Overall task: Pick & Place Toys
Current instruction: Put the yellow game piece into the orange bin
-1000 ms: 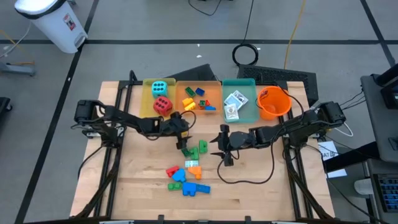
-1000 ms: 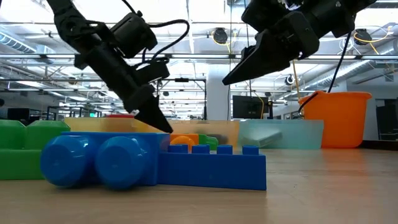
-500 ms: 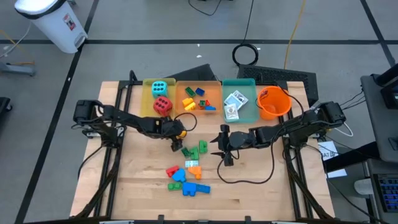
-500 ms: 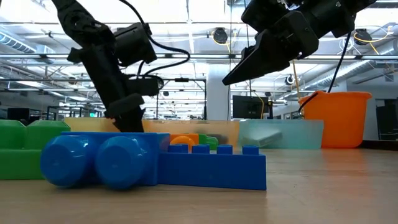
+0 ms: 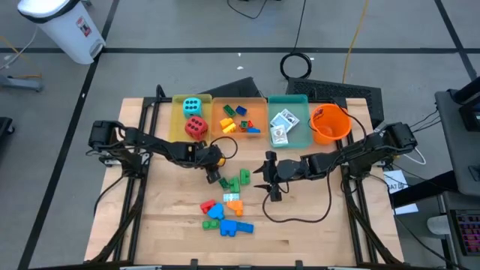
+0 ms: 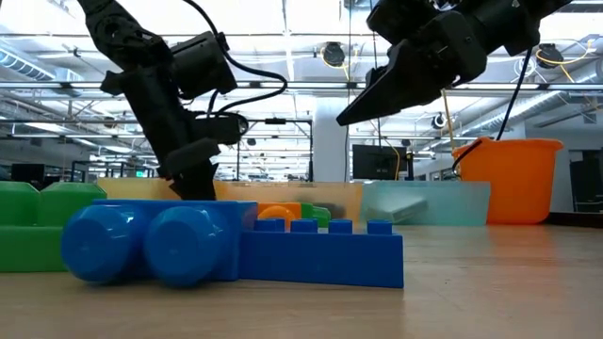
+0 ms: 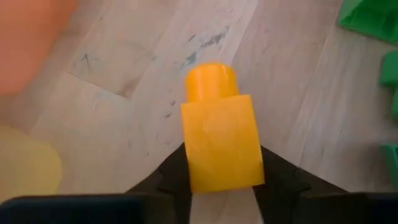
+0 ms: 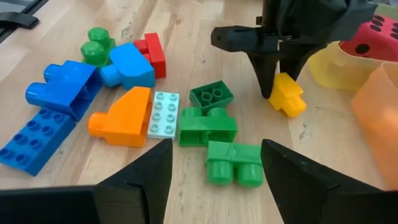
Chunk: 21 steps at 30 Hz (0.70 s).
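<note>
A yellow brick lies on the wooden table, just near of the trays. My left gripper stands over it with a finger on either side, shut on it; the right wrist view also shows that gripper and the brick. Green bricks lie beside it, with blue, orange, red and white bricks nearer the front edge. My right gripper hangs open above the table, right of the green bricks, its fingers wide apart and holding nothing. My left gripper pinches the yellow brick's two flat sides between its two fingers, at the end away from the stud. The fingers come down from above, a little slanted. In the right wrist view the brick lies tilted on the table.
Along the far edge stand a yellow tray with a cyan and a red die, an orange tray with bricks, a teal tray with card packs, and an orange bucket. A big blue brick fills the low view's foreground.
My left gripper has moved a little toward the table's left edge, away from the green bricks. It has tipped from a slant to nearly upright over the yellow brick. My right arm has kept still.
</note>
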Tool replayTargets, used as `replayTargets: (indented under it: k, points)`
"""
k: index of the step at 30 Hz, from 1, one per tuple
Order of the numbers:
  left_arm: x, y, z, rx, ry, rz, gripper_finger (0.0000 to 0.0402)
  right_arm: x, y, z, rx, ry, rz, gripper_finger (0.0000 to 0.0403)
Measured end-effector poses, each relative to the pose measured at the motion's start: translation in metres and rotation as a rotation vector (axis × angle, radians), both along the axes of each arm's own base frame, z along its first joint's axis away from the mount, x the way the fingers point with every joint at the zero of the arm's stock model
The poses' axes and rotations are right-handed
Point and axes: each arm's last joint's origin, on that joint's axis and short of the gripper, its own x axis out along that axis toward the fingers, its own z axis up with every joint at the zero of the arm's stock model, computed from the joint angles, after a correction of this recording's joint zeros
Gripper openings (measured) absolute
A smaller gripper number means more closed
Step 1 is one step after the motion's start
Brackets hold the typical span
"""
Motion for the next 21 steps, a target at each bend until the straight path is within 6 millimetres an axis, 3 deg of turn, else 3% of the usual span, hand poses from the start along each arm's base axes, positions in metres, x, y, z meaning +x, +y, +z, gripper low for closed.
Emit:
replayTargets:
  k: [6,13,21]
  points:
    - [0.002,-0.002,0.007,-0.081,-0.059,-0.005,0.0126,0.0,0.0,0.0,-0.153,-0.002,0.071,0.0213]
    - [0.019,-0.012,0.051,-0.176,-0.315,-0.128,0.0126,-0.005,-0.004,-0.006,-0.456,-0.054,0.002,0.023]
    - [0.038,-0.022,0.089,-0.198,-0.508,-0.326,0.0126,-0.002,-0.012,-0.007,-0.537,-0.281,0.093,0.028]
